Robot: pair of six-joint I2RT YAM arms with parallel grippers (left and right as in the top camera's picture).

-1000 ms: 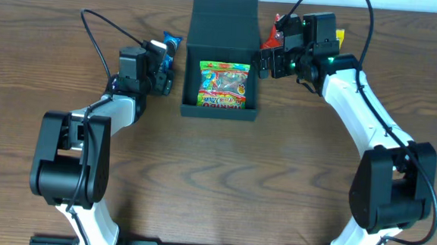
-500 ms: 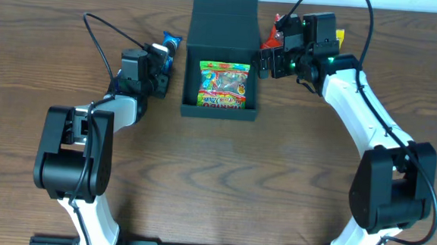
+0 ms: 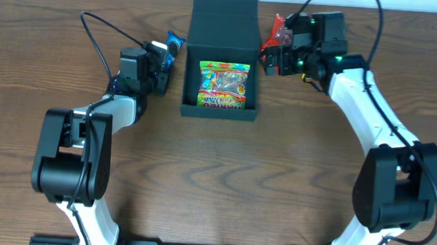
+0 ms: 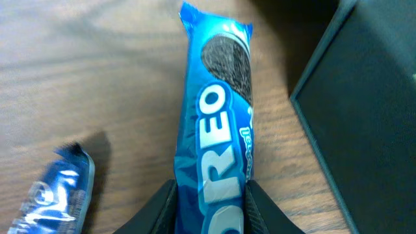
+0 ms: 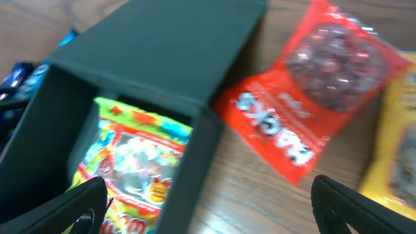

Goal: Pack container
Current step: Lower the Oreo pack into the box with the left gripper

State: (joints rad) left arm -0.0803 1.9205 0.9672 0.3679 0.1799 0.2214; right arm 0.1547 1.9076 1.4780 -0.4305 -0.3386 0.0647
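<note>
The container (image 3: 223, 20) is a dark box with its lid flipped back, standing at the table's far middle; it also shows in the right wrist view (image 5: 162, 58). A colourful gummy packet (image 3: 223, 85) lies inside it. Left of the box, my left gripper (image 3: 164, 60) is shut on a blue Oreo packet (image 4: 218, 130), the jaws pressing both its sides (image 4: 210, 208). My right gripper (image 3: 274, 57) stands open at the box's right wall (image 5: 208, 201), nothing between its fingers. A red snack packet (image 5: 312, 104) lies just beyond it on the table.
A second, smaller blue packet (image 4: 55, 195) lies on the wood left of the Oreo packet. A yellow packet (image 5: 396, 149) lies right of the red one. Cables loop above both arms.
My left gripper has stayed at the Oreo packet. The right arm has shifted slightly back and to the right, still open.
</note>
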